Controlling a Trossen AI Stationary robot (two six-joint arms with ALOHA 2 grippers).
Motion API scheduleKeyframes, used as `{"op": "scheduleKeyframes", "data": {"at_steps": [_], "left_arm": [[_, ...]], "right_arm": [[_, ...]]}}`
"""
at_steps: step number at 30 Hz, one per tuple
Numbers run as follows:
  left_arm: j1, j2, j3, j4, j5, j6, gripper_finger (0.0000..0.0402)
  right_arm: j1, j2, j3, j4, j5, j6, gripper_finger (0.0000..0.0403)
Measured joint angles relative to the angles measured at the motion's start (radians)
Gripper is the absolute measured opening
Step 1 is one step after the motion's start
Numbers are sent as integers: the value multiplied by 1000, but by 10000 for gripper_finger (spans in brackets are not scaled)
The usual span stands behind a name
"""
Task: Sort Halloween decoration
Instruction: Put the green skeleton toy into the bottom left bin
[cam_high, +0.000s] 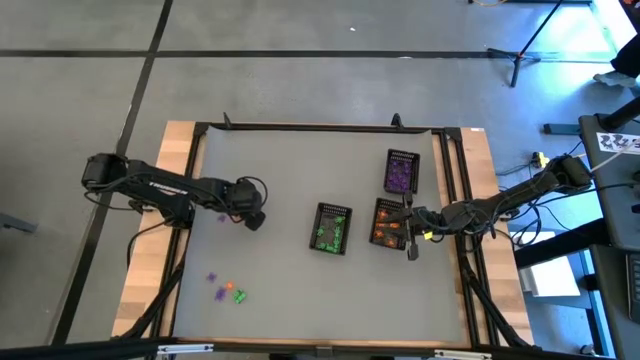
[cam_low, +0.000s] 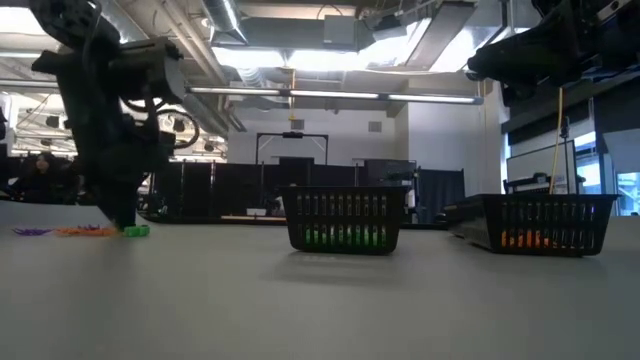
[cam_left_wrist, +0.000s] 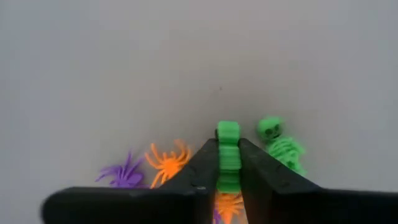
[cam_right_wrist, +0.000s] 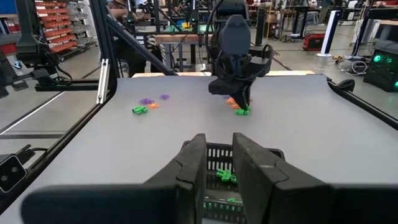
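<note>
Green trinket (cam_left_wrist: 228, 155) pinched by its edges in the closed left claw (cam_left_wrist: 228, 177); thin hold, may slip on lifting.

Right gripper (cam_right_wrist: 217, 163), fingers a little apart and empty, fills the lower centre of the frame above a black basket (cam_right_wrist: 219, 155) holding green trinkets (cam_right_wrist: 224, 177). At upper centre the left gripper (cam_right_wrist: 239, 99) points down onto orange and green trinkets (cam_right_wrist: 239, 109). More trinkets (cam_right_wrist: 145, 106) lie upper left on the table (cam_right_wrist: 311, 137).

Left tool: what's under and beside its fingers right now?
The left tool pinches a green trinket. An orange spider lies partly hidden beneath; a green skeleton lies beside.
</note>
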Motion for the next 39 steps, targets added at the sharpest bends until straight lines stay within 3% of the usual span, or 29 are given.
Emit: {"op": "scheduleKeyframes", "data": {"at_steps": [4,12,22,32,36,39], "left_arm": [[0,-5,55,3,-5,56,10],[0,-5,215,28,-25,175,19],[-54,34,248,626,12,374,20],[-101,268,247,1060,140,388,20],[-105,339,248,1138,148,398,35],[-105,376,260,1137,166,405,72]], "right_arm": [[0,0,0,0,0,4,76],[0,0,0,-1,0,4,76],[0,0,0,-3,0,3,76],[0,0,0,-4,38,3,76],[0,0,0,-4,37,2,76],[0,0,0,-4,37,2,76]]}}
